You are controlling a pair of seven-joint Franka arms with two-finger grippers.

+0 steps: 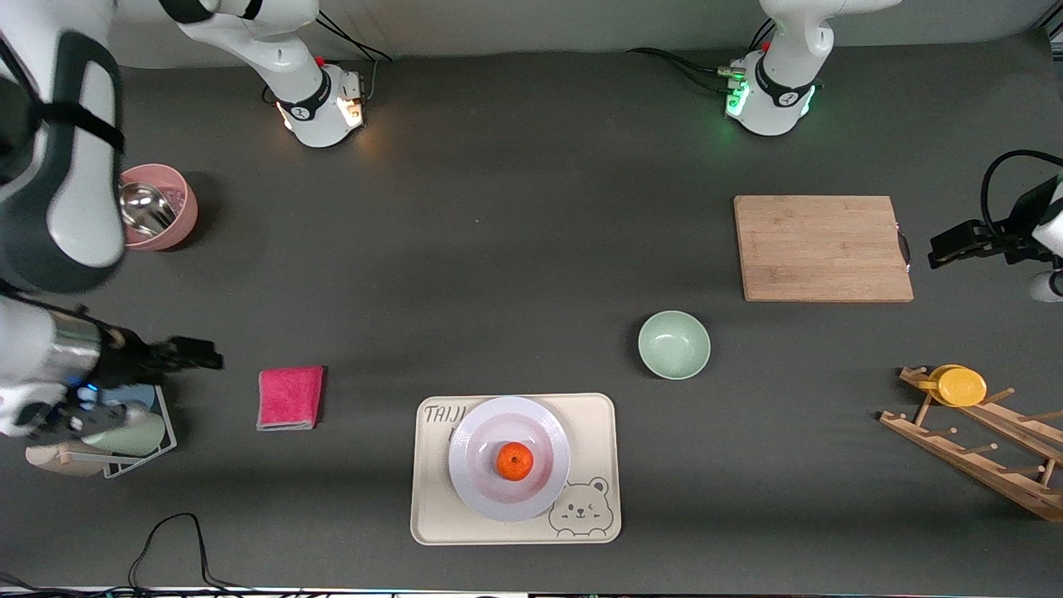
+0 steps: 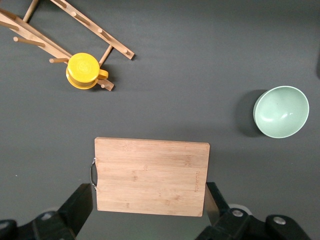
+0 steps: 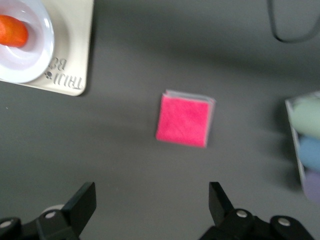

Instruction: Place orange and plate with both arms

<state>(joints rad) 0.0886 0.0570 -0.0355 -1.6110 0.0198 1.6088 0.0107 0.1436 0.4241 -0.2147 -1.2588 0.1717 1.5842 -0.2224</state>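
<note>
Judging by how things lie, the task looks essentially done. Spanning the whole scene, the dark tabletop (image 1: 515,249) carries everything, and at its six o'clock edge, nearest the front camera, sits the cream bear tray (image 1: 515,531). On that tray rests the plate (image 1: 473,482), and the orange (image 1: 515,461) lies in the plate's shallow centre, at about the middle of the dish.

At two o'clock from the plate lies the wooden cutting board (image 1: 822,247), with the mint-green bowl (image 1: 673,344) between board and tray. At nine o'clock from the tray is the folded pink cloth (image 1: 290,397).

Both arms hang well apart from the plate. The left end effector (image 2: 150,220) hovers over the cutting board's edge, fingers spread wide and holding nothing. The right end effector (image 3: 152,220) hovers over bare tabletop near the pink cloth, likewise wide open and empty. Nothing appears left except, perhaps, for the arms to settle at rest.
</note>
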